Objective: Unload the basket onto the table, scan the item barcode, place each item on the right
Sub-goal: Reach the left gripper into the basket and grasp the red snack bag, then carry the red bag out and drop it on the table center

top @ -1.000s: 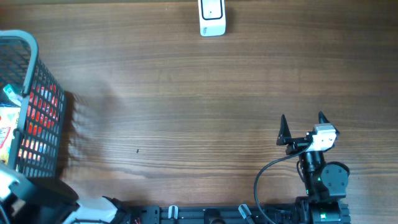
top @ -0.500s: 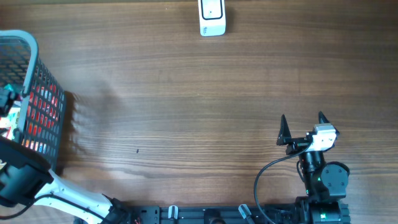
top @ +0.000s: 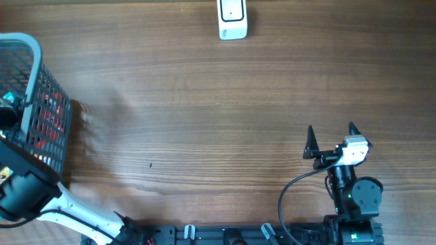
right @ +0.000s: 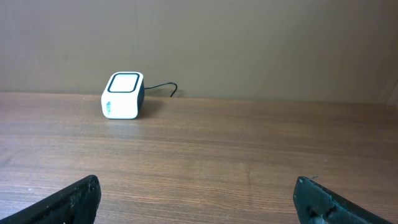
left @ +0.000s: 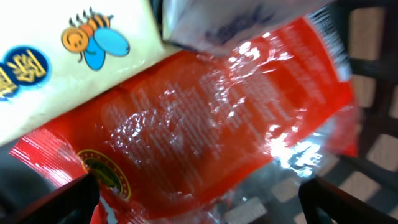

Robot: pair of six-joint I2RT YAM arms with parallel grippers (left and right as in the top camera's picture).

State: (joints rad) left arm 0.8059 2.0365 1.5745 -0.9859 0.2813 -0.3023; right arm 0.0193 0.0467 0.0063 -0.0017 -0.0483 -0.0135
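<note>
Wood-grain table [top: 204, 122], mostly bare. Barcode scanner [top: 232, 19] at the top centre edge, wire basket [top: 41, 82] at far left. Left gripper [left: 199, 208] is down inside the basket, jaws spread wide, nothing clamped. A glossy red packet [left: 205, 143] fills the wrist view right under it, with a cream carton [left: 62, 68] with a bee cartoon beside it. Right gripper [top: 331, 133] sits lower right, fingers wide apart, empty. Judgement: early stage, no item picked. Left to do: grasp, lift out, show the barcode to the scanner.

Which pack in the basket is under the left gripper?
The shiny red packet, centred under the open left gripper; the cream bee-print pack and white pack lie off-centre.
</note>
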